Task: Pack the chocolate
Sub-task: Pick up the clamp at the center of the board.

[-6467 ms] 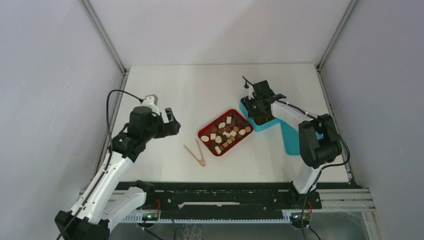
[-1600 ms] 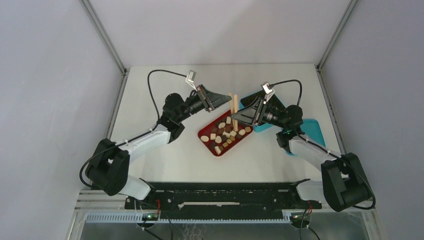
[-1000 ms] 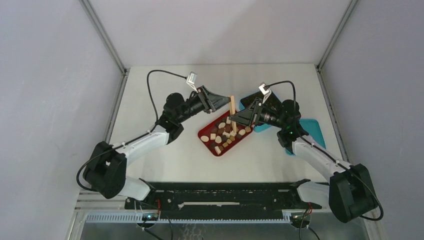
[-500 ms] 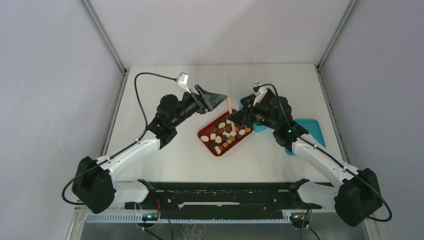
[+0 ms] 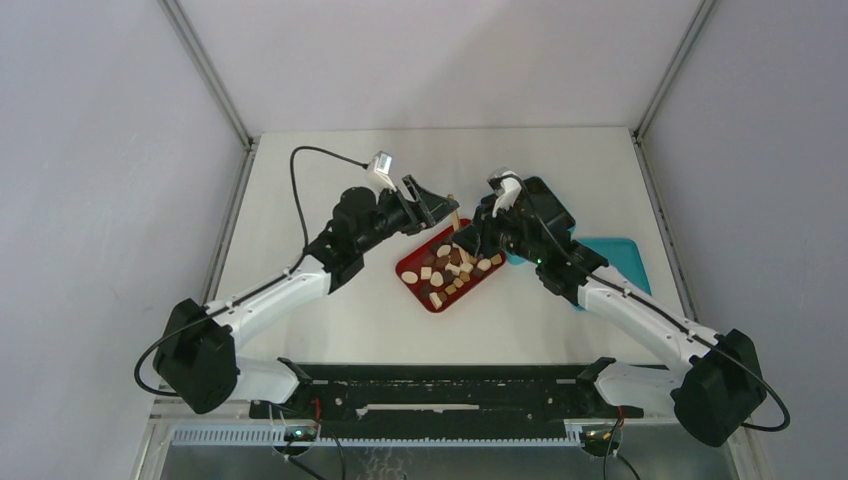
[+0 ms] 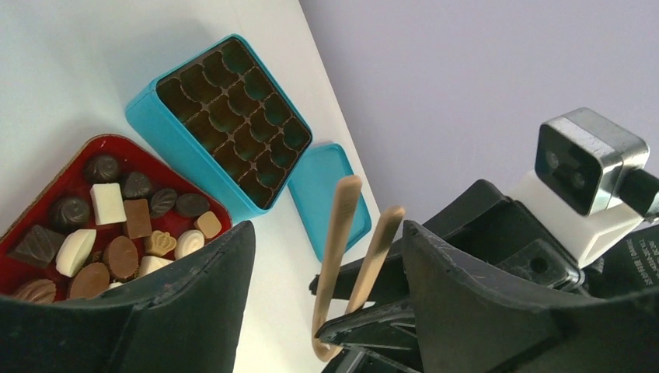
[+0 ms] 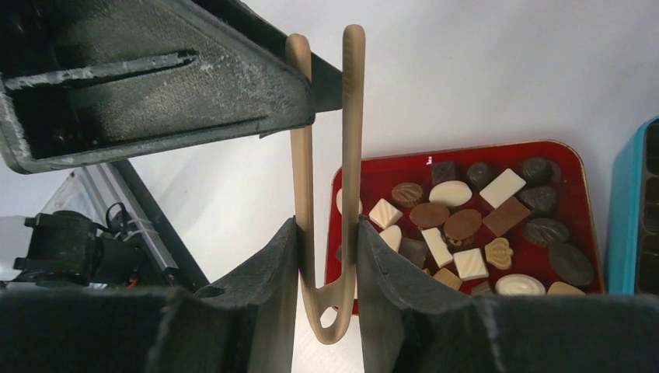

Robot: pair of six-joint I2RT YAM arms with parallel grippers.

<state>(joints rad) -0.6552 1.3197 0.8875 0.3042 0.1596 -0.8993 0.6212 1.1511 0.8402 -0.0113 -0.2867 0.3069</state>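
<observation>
The chocolate (image 5: 452,268) (image 7: 458,225) (image 6: 101,203) lies as several dark, tan and white pieces in the red tray (image 5: 409,266) (image 7: 577,159) (image 6: 118,142). My right gripper (image 5: 470,236) (image 7: 326,225) is shut on the wooden tongs (image 5: 455,204) (image 7: 351,116) (image 6: 336,256), squeezing their two arms near the bend, above the tray's far corner. My left gripper (image 5: 432,203) (image 6: 326,231) is open, and the tongs' free tips stand between its spread jaws. The teal box (image 6: 186,144) (image 7: 622,210) with its empty brown grid sits beyond the tray. In the top view my right arm hides most of that box.
The teal lid (image 5: 615,262) (image 6: 330,186) lies flat on the table to the right of the box. Both arms meet over the table's middle, high above the tray. Grey walls stand at the sides and back.
My left gripper has risen and moved in to the middle, and is closing around the free tips of the tongs. The right gripper now holds them and has risen, over the tray's far corner.
</observation>
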